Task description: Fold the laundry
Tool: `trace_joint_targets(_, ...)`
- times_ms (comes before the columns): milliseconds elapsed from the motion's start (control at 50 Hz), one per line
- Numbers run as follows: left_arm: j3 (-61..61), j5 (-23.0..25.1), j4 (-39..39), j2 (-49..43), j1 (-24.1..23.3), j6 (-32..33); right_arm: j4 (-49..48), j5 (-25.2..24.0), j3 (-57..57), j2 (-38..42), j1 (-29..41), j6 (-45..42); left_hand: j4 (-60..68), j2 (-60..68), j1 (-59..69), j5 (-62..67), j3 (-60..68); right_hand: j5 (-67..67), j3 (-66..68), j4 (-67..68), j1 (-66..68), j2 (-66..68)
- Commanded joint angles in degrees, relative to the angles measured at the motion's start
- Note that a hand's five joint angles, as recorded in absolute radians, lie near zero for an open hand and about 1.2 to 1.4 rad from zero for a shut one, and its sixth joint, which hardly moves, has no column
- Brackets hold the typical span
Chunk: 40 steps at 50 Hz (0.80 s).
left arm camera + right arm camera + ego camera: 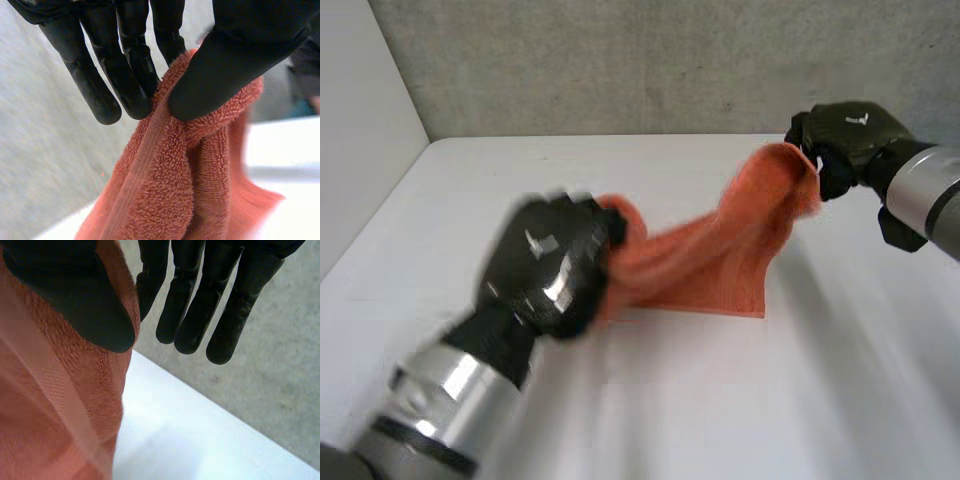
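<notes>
Left hand (240, 60) pinches the orange towel (170, 190) thumb-to-fingers, right hand (75, 295) too; head view shows it strung between them over the table (720, 400).

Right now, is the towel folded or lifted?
Lifted, not folded: the towel hangs stretched between the left hand and right hand, each pinching an end; its lower edge seems to reach the table.

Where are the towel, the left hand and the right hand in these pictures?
towel (720, 262): head view, on its middle, between the two hands.
left hand (552, 262): head view, on the back of the hand.
right hand (848, 132): head view, on the back of the hand.
</notes>
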Motion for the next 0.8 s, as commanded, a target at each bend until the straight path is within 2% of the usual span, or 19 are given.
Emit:
trace_joint_targets(20,5.2,-5.5,-1.8,-17.7,-7.9,0.3,-3.7,3.8,1.6,7.2,0.5,-4.9,10.3,10.4,13.5,11.7,10.4,14.4,12.2,11.8,23.9,12.0)
trace_joint_targets(40,5.2,-5.5,-1.8,-17.8,-7.9,0.3,-3.7,3.8,1.6,7.2,0.5,-4.9,10.3,10.4,13.5,11.7,10.4,14.4,12.2,11.8,23.9,12.0)
trace_joint_targets(80,9.1,-5.5,-2.0,-24.4,-7.7,0.2,-5.0,6.1,2.4,9.5,0.6,-7.1,10.3,10.4,13.5,11.7,10.4,14.4,12.2,11.8,23.9,12.0)
trace_joint_targets(160,12.1,-5.5,-1.8,-26.9,-7.6,0.4,-6.5,8.3,3.1,10.6,0.5,-8.0,10.3,10.4,13.5,11.7,10.4,14.4,12.2,11.8,23.9,12.0)
trace_joint_targets(180,13.1,-5.4,-1.3,-27.0,-7.2,0.4,-7.1,8.9,3.6,10.7,0.6,-8.0,2.5,2.6,5.7,3.9,2.6,14.4,12.2,11.8,23.9,12.0)
trace_joint_targets(200,13.1,-5.4,-1.3,-27.0,-7.2,0.4,-7.1,8.9,3.6,10.7,0.6,-8.0,2.4,2.5,5.6,3.8,2.5,14.4,12.2,11.8,23.9,12.0)
trace_joint_targets(240,15.1,-5.4,-1.2,-26.4,-4.6,0.4,-8.1,9.1,4.2,10.5,0.4,-7.6,-25.7,-25.6,-22.5,-24.3,-25.6,14.4,12.2,11.8,23.9,12.0)
trace_joint_targets(260,15.1,-5.4,-1.2,-26.4,-4.6,0.4,-8.1,9.1,4.2,10.5,0.4,-7.6,-25.9,-25.8,-22.7,-24.4,-25.8,14.4,12.2,11.8,23.9,12.0)
trace_joint_targets(300,15.9,-4.9,-1.7,-23.8,-1.6,0.3,-8.7,9.3,4.5,10.2,0.4,-7.2,-53.3,-53.2,-50.1,-51.9,-53.2,14.4,12.2,11.8,23.9,12.0)
trace_joint_targets(320,15.9,-4.9,-1.7,-23.8,-1.6,0.3,-8.7,9.3,4.5,10.2,0.4,-7.2,-53.5,-53.4,-50.3,-52.0,-53.4,14.4,12.2,11.8,23.9,12.0)
trace_joint_targets(340,15.8,-4.8,-2.0,-22.2,-0.3,0.4,-8.8,9.3,4.7,10.0,0.3,-7.1,-59.1,-59.0,-55.9,-57.7,-59.0,8.8,6.6,6.2,18.3,6.4)
trace_joint_targets(360,15.8,-4.8,-2.0,-22.1,-0.3,0.4,-8.8,9.3,4.7,10.0,0.3,-7.1,-59.2,-59.1,-56.0,-57.7,-59.1,8.8,6.5,6.1,18.3,6.4)
trace_joint_targets(400,15.1,-4.8,-2.6,-20.0,0.9,0.4,-8.9,9.5,4.9,9.2,0.4,-6.5,-59.0,-58.9,-55.8,-57.6,-58.9,-25.2,-27.5,-27.8,-15.7,-27.6)
trace_joint_targets(420,15.1,-4.8,-2.7,-20.0,0.9,0.4,-8.9,9.5,4.9,9.2,0.4,-6.5,-59.0,-58.9,-55.8,-57.6,-58.9,-25.4,-27.6,-28.0,-15.9,-27.8)
trace_joint_targets(440,14.9,-4.7,-3.3,-19.3,1.1,0.4,-8.8,9.5,4.9,8.2,0.4,-5.8,-59.0,-58.9,-55.8,-57.6,-58.9,-41.3,-43.6,-44.0,-31.9,-43.8)
trace_joint_targets(460,14.4,-4.2,-4.4,-18.3,1.2,0.3,-8.8,9.6,4.9,7.3,0.4,-5.1,-59.0,-58.9,-55.8,-57.6,-58.9,-49.2,-51.5,-51.8,-39.7,-51.6)
trace_joint_targets(520,13.7,-3.9,-5.7,-17.0,1.6,0.3,-8.7,9.6,4.9,5.2,0.4,-3.0,-59.0,-58.9,-55.8,-57.6,-58.9,-54.8,-57.1,-57.4,-45.3,-57.2)
trace_joint_targets(640,10.7,-3.4,-10.7,-11.7,6.0,0.1,-7.6,9.4,5.2,0.7,0.5,0.0,-58.3,-58.2,-55.1,-56.9,-58.2,-55.0,-57.3,-57.6,-45.5,-57.4)
trace_joint_targets(800,7.8,-2.1,-14.6,-6.6,9.9,-0.2,-0.1,9.0,8.9,-6.1,0.5,0.5,-56.7,-56.6,-53.5,-55.2,-56.5,-54.8,-57.1,-57.4,-45.3,-57.2)
